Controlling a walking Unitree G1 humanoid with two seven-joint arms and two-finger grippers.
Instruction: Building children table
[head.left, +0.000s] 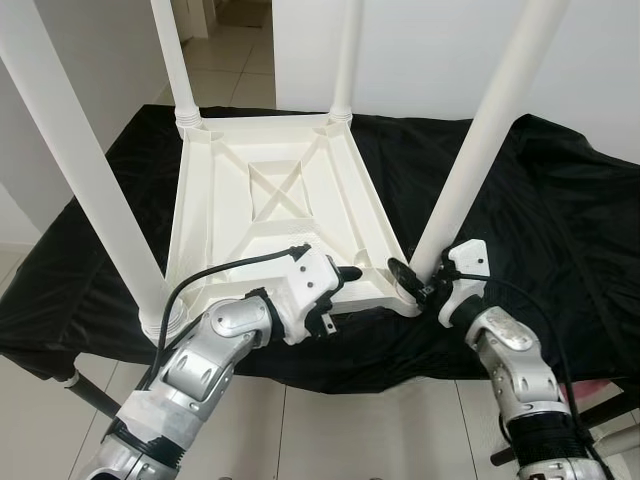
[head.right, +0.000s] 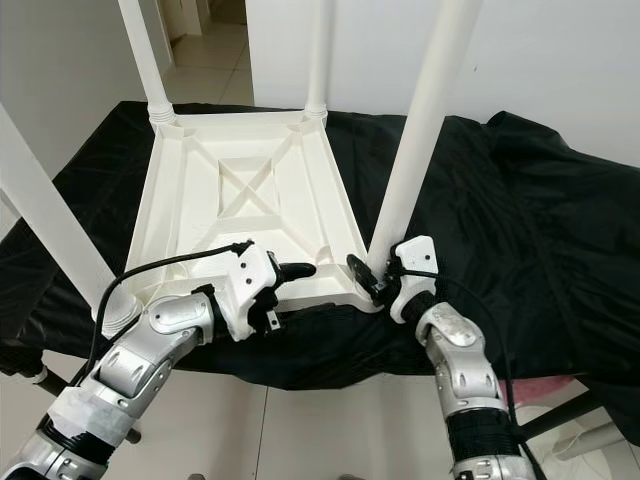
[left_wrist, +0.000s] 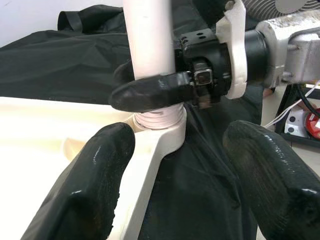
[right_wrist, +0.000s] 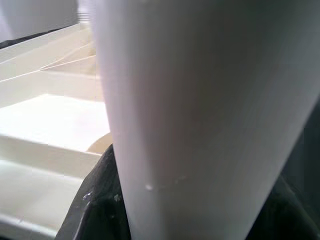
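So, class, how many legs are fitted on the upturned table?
4: far left leg, far right leg, near left leg, near right leg clamped by the right gripper.

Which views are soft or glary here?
Right wrist view: the round white plastic table leg is too close, blurred. Left wrist view: left gripper fingers soft with glossy highlights; right gripper sharper. Eye views: sharp, evenly lit; black cloth lacks detail.

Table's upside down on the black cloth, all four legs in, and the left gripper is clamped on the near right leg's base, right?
Not quite: the right gripper clamps that leg, as the left wrist view shows. The left gripper is open beside it. The rest stands.
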